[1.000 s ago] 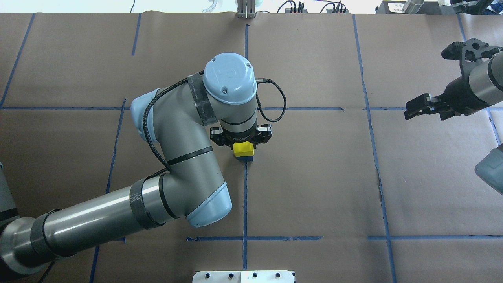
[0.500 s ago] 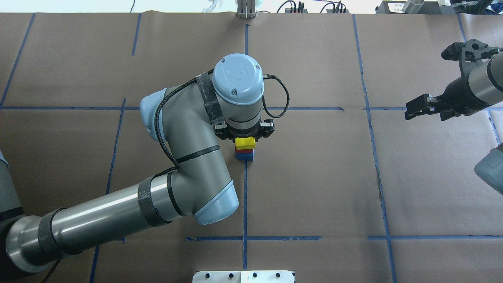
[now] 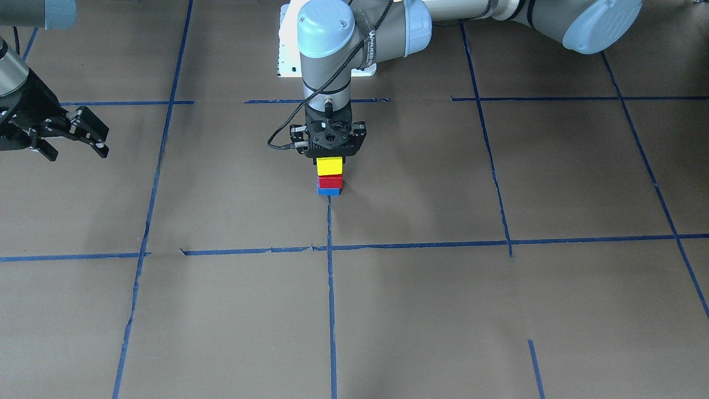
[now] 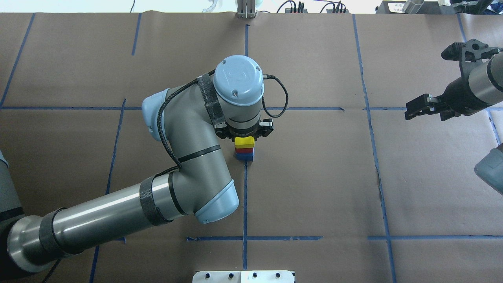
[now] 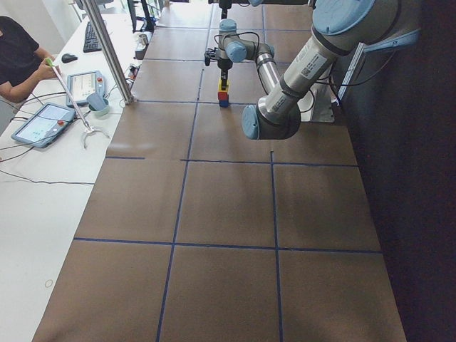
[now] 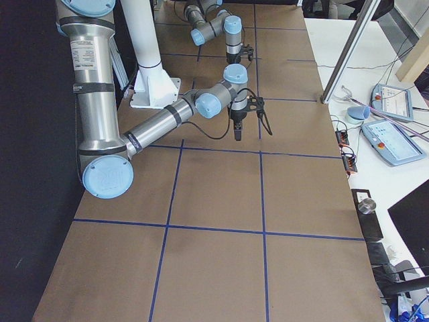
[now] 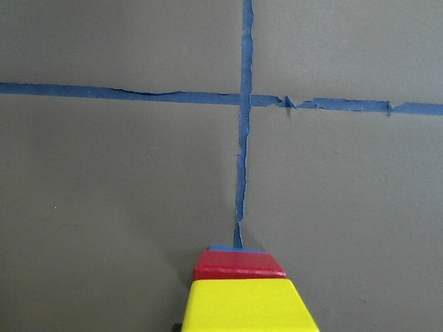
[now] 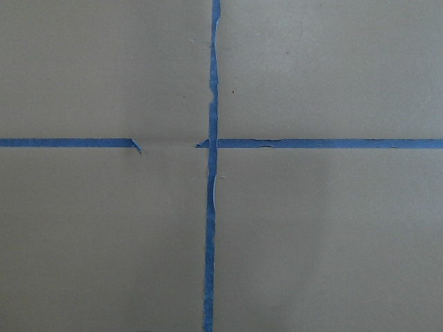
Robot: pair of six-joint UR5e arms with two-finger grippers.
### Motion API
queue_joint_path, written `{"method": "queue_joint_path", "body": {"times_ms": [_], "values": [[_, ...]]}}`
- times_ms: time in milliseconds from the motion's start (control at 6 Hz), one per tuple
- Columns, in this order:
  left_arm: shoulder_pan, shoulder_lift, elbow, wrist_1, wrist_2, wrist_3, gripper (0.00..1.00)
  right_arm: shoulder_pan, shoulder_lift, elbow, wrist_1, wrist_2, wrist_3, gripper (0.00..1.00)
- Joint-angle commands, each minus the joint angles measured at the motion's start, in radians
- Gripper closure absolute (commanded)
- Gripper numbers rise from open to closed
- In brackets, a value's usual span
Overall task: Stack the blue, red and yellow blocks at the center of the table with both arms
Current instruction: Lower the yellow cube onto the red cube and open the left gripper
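Observation:
A yellow block (image 3: 329,165) sits on a red block (image 3: 330,182), which sits on a blue block (image 3: 329,191), on the centre tape line. The stack also shows in the overhead view, with yellow (image 4: 244,140), red (image 4: 244,149) and blue (image 4: 244,156). My left gripper (image 3: 329,162) stands straight over the stack, shut on the yellow block; its fingers are mostly hidden. The left wrist view shows the yellow block (image 7: 249,304) close below, with the red block (image 7: 239,265) under it. My right gripper (image 4: 409,111) is open and empty, far off to the right of the stack.
The table is covered in brown paper (image 4: 314,177) with a blue tape grid. The white robot base plate (image 4: 243,276) lies at the near edge. An operator (image 5: 18,60) and tablets sit at a side table in the exterior left view.
The left arm has lowered the yellow block onto the red one, so the red block now shows below it. The right arm has not moved.

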Motion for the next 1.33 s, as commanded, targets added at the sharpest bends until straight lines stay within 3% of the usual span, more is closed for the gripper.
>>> {"method": "queue_joint_path", "body": {"times_ms": [0, 333, 667, 833, 1167], "values": [[0.0, 0.0, 0.001, -0.002, 0.0, -0.001, 0.0, 0.0, 0.0, 0.001, 0.0, 0.0, 0.0, 0.0], [-0.001, -0.001, -0.006, -0.004, 0.0, 0.002, 0.0, 0.0, 0.0, 0.004, 0.0, 0.002, 0.0, 0.0], [-0.054, 0.037, -0.131, 0.013, -0.009, 0.005, 0.0, 0.002, -0.002, 0.006, 0.0, 0.003, 0.0, 0.0], [-0.087, 0.157, -0.249, 0.013, -0.058, 0.012, 0.0, 0.003, -0.003, 0.006, 0.0, 0.003, -0.001, 0.0], [-0.139, 0.43, -0.493, 0.001, -0.09, 0.252, 0.0, 0.017, -0.032, 0.006, 0.0, 0.005, -0.039, 0.0]]}}
